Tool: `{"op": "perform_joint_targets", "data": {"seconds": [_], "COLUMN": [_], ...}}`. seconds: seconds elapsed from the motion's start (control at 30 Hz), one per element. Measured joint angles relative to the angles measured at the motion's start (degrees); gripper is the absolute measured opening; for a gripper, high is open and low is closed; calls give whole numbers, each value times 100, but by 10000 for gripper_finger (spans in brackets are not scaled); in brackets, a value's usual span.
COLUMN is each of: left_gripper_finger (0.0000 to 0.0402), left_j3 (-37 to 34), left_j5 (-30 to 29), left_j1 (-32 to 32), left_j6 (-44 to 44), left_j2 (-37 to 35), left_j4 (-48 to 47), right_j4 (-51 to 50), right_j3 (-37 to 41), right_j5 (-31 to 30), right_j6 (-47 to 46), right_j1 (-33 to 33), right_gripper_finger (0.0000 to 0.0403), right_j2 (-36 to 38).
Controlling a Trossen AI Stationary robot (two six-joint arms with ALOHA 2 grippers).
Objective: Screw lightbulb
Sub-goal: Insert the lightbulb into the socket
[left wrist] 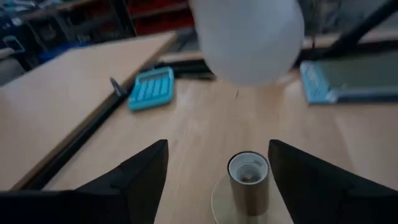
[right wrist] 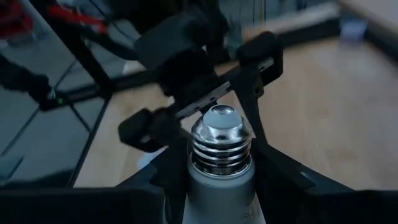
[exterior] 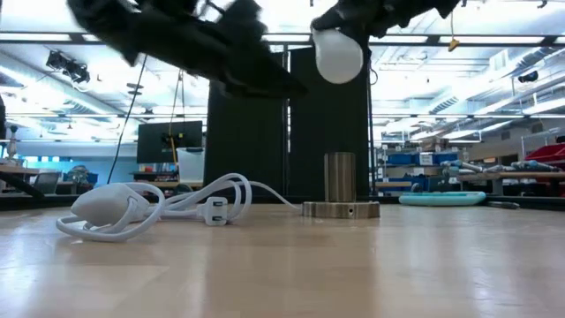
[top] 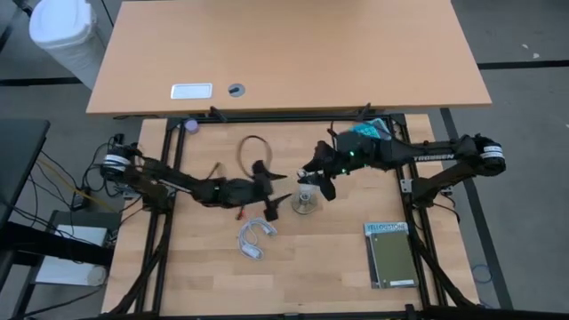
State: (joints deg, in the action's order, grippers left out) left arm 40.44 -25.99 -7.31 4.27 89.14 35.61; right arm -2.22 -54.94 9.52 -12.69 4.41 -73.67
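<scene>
White lightbulb [exterior: 338, 55] with silvery base, teal calculator [left wrist: 151, 88], white cable [exterior: 150, 205]

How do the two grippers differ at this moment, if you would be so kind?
The right gripper is shut on the lightbulb, held in the air above the socket; the left gripper is open and holds nothing. In the high view the right gripper comes in from the right of the socket, the left from the left. Both hover off the table.
</scene>
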Motion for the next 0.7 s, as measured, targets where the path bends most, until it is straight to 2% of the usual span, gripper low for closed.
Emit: {"op": "perform_joint_targets", "data": {"seconds": [0.1, 0.2, 0.33, 0.5, 0.6, 0.7], "left_gripper_finger": [271, 267, 266, 266, 266, 266], "left_j3": [-523, -809, -769, -373, -129, 62], "left_j5": [-7, 2, -26, 8, 213, 365], "left_j1": [-90, -116, -105, -92, -57, -42], "left_j6": [-105, -305, -347, -292, -297, -352], "left_j2": [-96, -54, 132, 425, 687, 879], "left_j4": [1025, 1853, 2159, 2199, 2165, 2183], "right_j4": [1287, 2999, 5484, 8176, 9108, 9162], "right_j3": [639, 1353, 2187, 2679, 2688, 2490], "right_j5": [-651, -1272, -1612, -1804, -1810, -1892], "right_j6": [69, 163, 164, 226, 392, 624], "right_j1": [-276, -443, -534, -673, -783, -894], "right_gripper_finger": [150, 150, 151, 151, 151, 151], "right_j2": [249, 331, -15, -895, -1449, -1703]}}
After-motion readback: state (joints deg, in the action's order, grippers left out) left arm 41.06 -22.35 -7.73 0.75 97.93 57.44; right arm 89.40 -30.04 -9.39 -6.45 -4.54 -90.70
